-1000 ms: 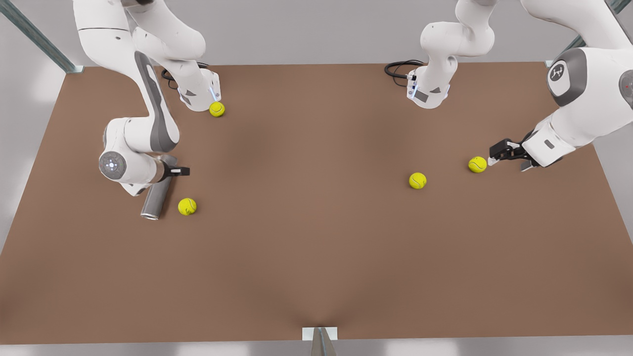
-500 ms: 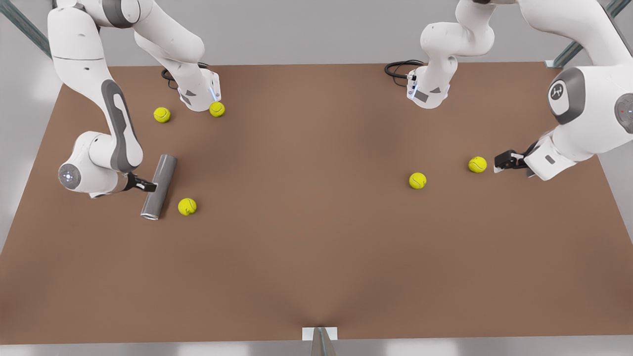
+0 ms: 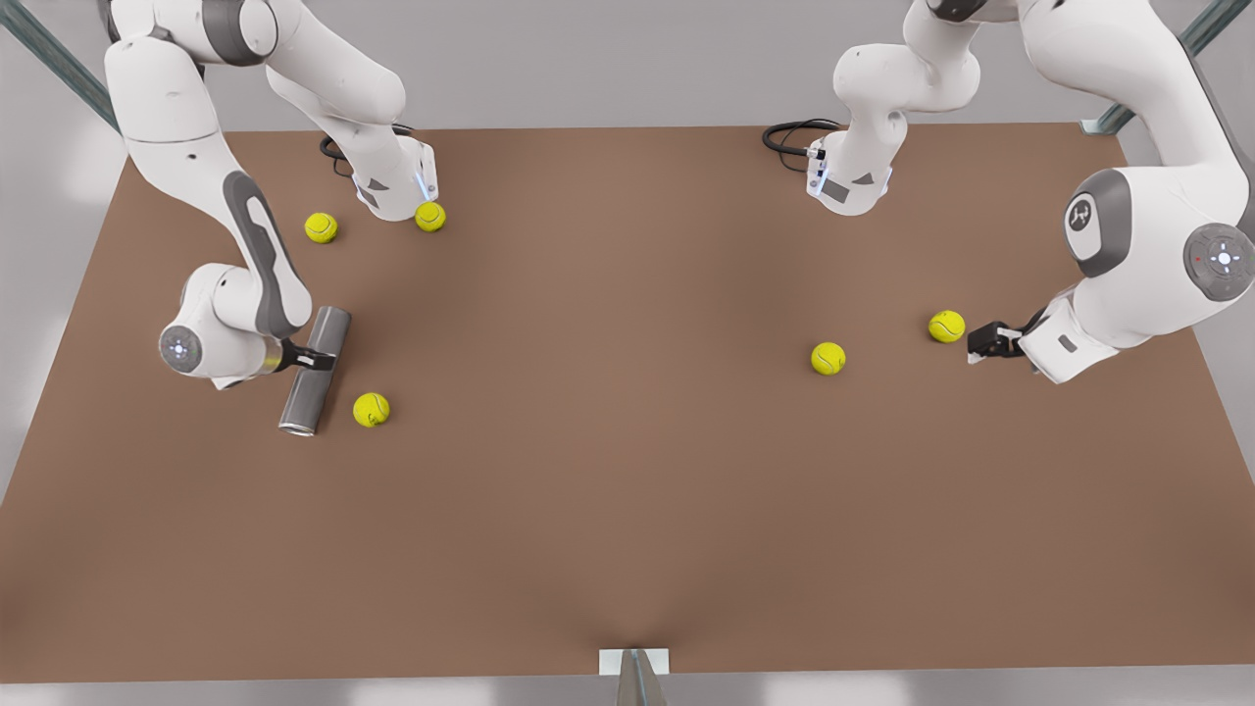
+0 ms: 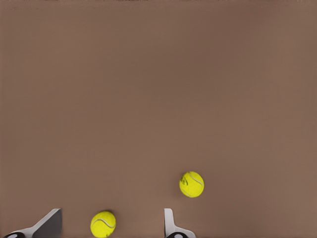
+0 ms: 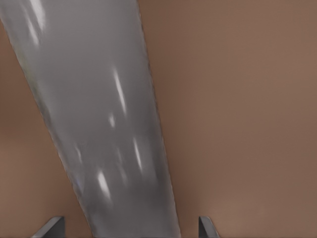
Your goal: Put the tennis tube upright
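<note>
The tennis tube (image 3: pixel 314 371) lies flat on the brown table (image 3: pixel 627 510) at the front view's left. The right gripper (image 3: pixel 316 357) straddles its middle, fingers (image 5: pixel 53 227) spread. At the front view's right, the left gripper (image 3: pixel 980 345) hangs open beside a tennis ball (image 3: pixel 946 326).

I see the tennis tube (image 3: pixel 314 371) lying flat on the brown table (image 3: pixel 627 510), with my right gripper (image 3: pixel 312 359) open around its middle. One ball (image 3: pixel 372 409) sits just beside the tube's rim end. Another ball (image 3: pixel 947 326) sits right before my open left gripper (image 3: pixel 980 344). The middle has lots of room.
</note>
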You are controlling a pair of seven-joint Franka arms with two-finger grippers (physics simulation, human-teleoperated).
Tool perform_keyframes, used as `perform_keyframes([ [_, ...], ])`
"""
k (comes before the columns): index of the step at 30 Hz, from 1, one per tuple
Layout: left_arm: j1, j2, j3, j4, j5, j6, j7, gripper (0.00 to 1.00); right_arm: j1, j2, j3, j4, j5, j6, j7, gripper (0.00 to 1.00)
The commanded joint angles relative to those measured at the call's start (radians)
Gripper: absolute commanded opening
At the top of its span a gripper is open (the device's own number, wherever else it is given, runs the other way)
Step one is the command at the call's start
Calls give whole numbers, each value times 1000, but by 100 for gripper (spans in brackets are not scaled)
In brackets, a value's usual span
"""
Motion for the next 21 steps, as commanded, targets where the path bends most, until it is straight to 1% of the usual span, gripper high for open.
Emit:
perform_keyframes([
  [1, -2, -1, 0, 0, 0, 17, 9, 100, 0, 18, 0, -1, 1, 63, -80, 100],
  [5, -2, -1, -2, -1, 0, 14, 7, 100, 2, 66, 0, -1, 1, 80, -80, 100],
  [10, -2, 1, -2, 0, 0, -13, 6, 100, -1, 86, 0, -1, -1, 92, -86, 100],
  [11, -2, 1, -2, 0, 0, -13, 6, 100, -3, 84, 0, -1, -1, 84, -87, 92],
  [12, 0, 1, -19, 0, 0, -16, 1, 100, -3, 84, 0, 1, -1, 69, -89, 72],
  [13, 0, 1, -19, 0, 0, -16, -2, 100, -3, 83, 0, 2, -1, 54, -97, 69],
  [14, 0, 1, -19, 0, 0, -16, -2, 100, -3, 83, 0, 5, -1, 49, -100, 68],
  [19, 0, 1, -19, 0, 0, -16, -2, 100, 6, 72, 2, 16, -1, 17, -100, 68],
  [21, 0, -1, -20, 0, 0, -16, -2, 100, 25, 55, 0, 79, -1, -104, -152, 68],
])
